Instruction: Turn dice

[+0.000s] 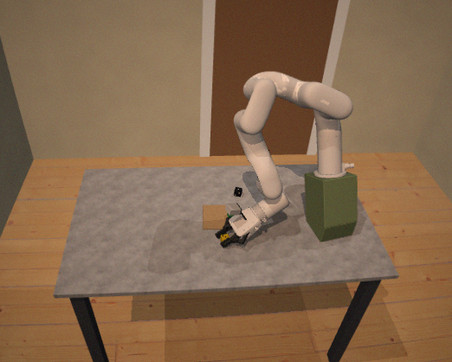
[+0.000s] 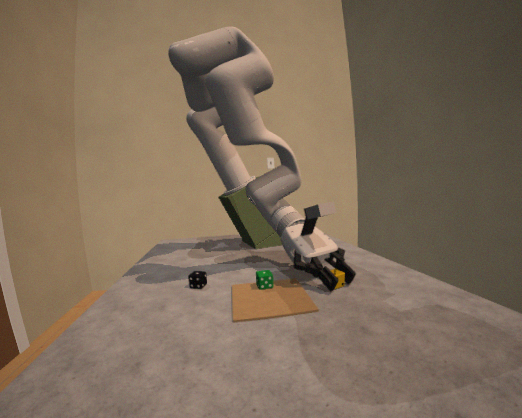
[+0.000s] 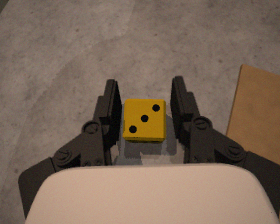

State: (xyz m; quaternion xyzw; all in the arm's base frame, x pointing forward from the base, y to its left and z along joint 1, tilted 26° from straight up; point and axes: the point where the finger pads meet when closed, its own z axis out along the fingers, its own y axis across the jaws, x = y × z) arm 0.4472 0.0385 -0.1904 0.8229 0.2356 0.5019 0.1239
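I've got the gripper [image 3: 143, 112] open around the yellow die [image 3: 144, 120], three up, on the table beside the mat [image 2: 273, 302]. Next: regrasp it, move onto mat.
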